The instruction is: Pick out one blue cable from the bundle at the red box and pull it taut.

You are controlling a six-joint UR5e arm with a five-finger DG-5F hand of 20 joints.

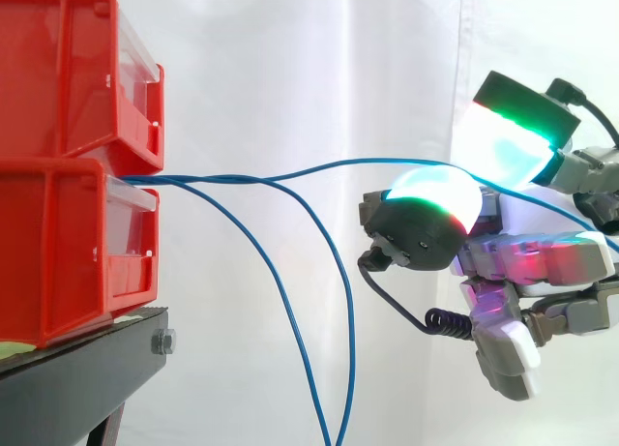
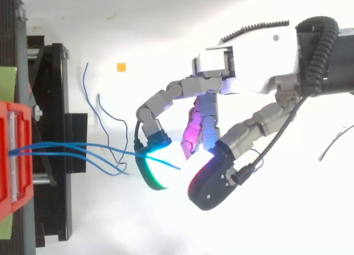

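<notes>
White curtain (image 1: 290,59) is hanging behind stacked red plastic bins (image 1: 68,175). Thin blue cables (image 1: 222,178) are trailing out, one reaching my hand (image 2: 249,67). Its glow is hiding any pinch, so I cannot tell.

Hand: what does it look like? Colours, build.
The hand has a white palm housing, grey and white jointed links, and thick black-backed pads that glow cyan, green and white, with one glowing magenta.

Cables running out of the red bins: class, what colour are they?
The cables are blue, clearest in the side view against the white curtain.
</notes>
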